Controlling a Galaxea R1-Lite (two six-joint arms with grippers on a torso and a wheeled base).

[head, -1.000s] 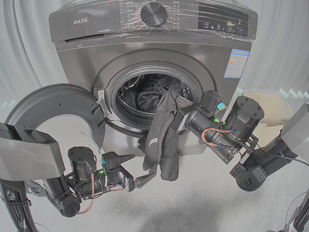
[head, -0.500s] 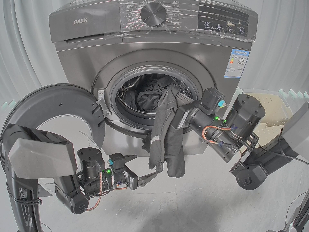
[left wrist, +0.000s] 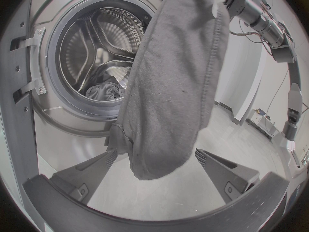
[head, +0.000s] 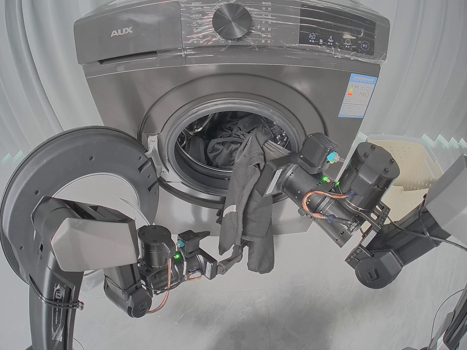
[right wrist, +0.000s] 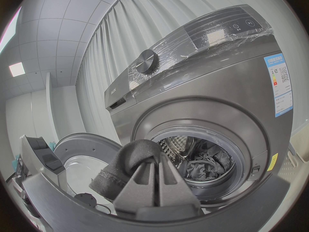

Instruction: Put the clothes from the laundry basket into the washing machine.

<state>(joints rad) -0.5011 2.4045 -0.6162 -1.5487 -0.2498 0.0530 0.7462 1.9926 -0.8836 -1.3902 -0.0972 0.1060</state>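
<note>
Floor [head: 301, 292]: pale grey and smooth, across the lower part of the head view; it also shows in the left wrist view, under the drum opening.
Washing machine [head: 121, 88]: dark grey front-loader standing on the floor, filling the upper centre of the frame.
Door [head: 82, 156]: swung open at the middle left, hanging above the floor.
Laundry basket [head: 413, 161]: cream and perforated, at the middle right, just beside the machine; its base is hidden, so contact with the floor cannot be told.

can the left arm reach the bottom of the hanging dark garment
Probably yes: the left gripper is open, and the dark garment hangs with its lower end between the fingers, nothing blocking.
</note>
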